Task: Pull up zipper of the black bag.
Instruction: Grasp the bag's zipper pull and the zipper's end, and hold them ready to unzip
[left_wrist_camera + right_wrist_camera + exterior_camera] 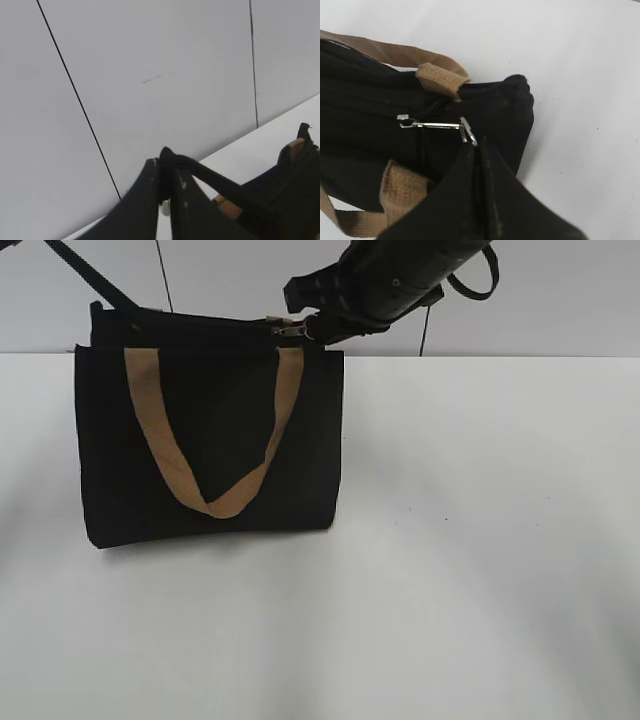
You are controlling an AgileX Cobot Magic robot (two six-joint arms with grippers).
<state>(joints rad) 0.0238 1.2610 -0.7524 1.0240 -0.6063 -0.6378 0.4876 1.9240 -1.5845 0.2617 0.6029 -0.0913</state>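
Fabric of the black bag point(210, 440) looked soft and light, so the left gripper point(164, 200) pinched its end while the right gripper point(476, 155) clamped the slippery zipper point(437, 125) tab

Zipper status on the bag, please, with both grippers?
Right gripper shut on zipper, near bag's right end. Left gripper shut on bag's far end. Nothing in the way.

Black bag point(215, 440), tan handles point(160, 455), silver zipper point(437, 126), white table point(480, 570).

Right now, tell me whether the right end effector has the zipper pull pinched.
Yes, the right end effector is closed on the tip of the silver zipper pull.
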